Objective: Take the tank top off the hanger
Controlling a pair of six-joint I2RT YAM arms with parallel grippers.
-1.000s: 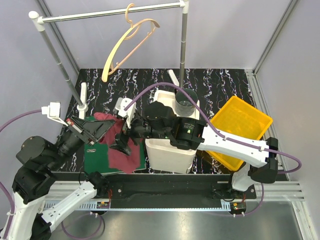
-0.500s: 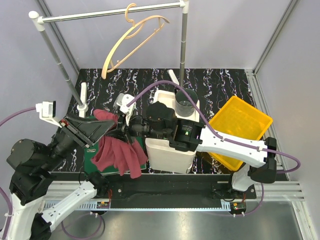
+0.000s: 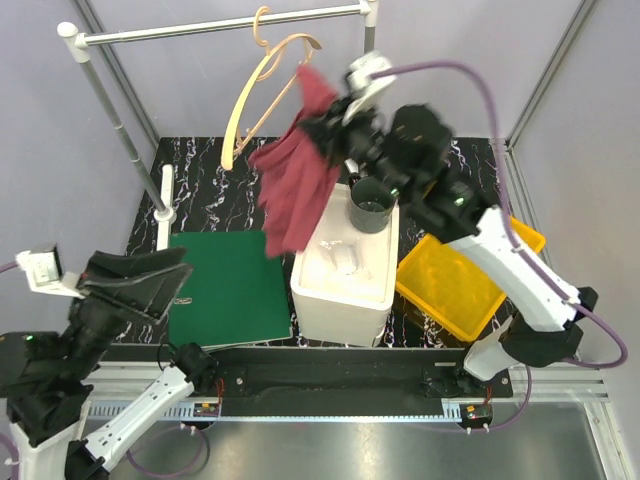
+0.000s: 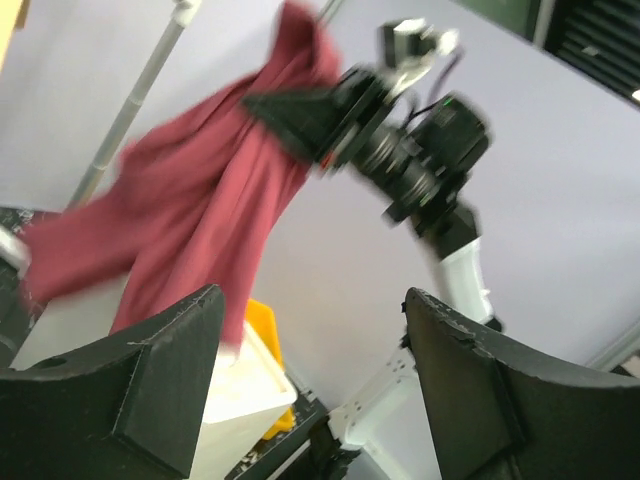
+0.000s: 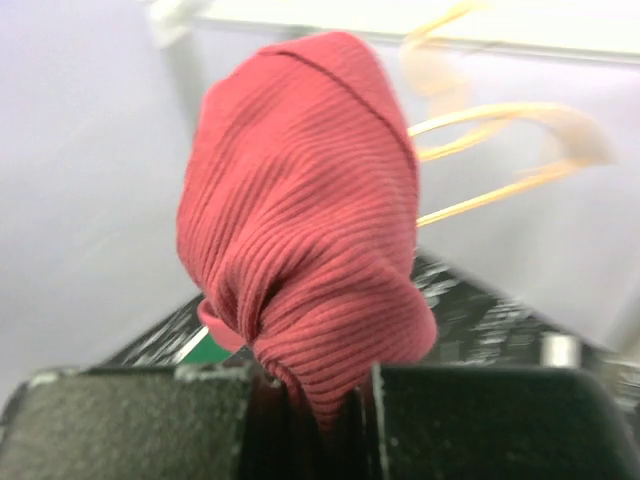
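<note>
Right wrist: ribbed maroon tank top point(image 5: 310, 230) bunched between fingers point(image 5: 130, 425)

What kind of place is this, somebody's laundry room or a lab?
Probably a robot lab cell: two arms bolted at the near edge of a table, bare grey partition walls, and a small metal rail holding one plastic hanger.
</note>
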